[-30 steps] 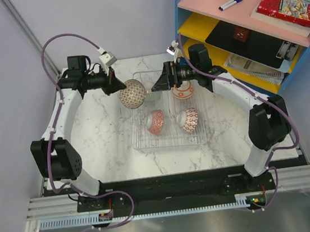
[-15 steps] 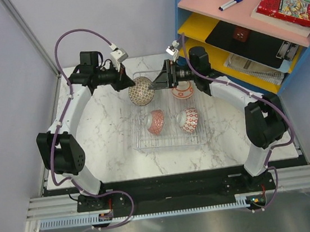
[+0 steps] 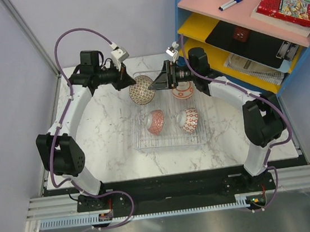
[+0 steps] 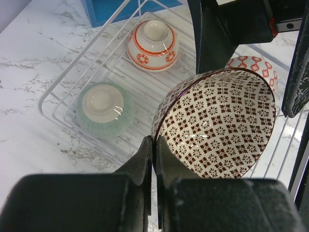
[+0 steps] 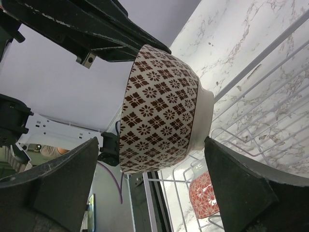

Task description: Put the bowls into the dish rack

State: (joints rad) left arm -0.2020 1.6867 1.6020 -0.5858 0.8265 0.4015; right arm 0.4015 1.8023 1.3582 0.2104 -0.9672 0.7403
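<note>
A brown-and-white patterned bowl point(image 3: 141, 90) hangs tilted on its side over the far left part of the dish rack point(image 3: 169, 141). My left gripper point(image 3: 130, 84) is shut on its rim, one finger inside and one outside point(image 4: 155, 145). My right gripper point(image 3: 154, 84) is open, its fingers point(image 5: 53, 183) standing either side of the bowl point(image 5: 161, 108) with gaps. In the rack rest a red bowl point(image 3: 155, 121), a red-and-white patterned bowl point(image 3: 190, 119), a white bowl with orange bands point(image 4: 152, 43) and an upturned green bowl point(image 4: 101, 108).
A blue shelf unit point(image 3: 246, 31) with pink and yellow boards stands at the far right, close behind the right arm. Bare marble table point(image 3: 100, 134) lies left of the rack. The rack's wire rim point(image 4: 53, 106) runs just below the held bowl.
The left arm has carried the patterned bowl to the right, over the rack's far left corner. The right gripper has stayed open and now straddles the bowl.
</note>
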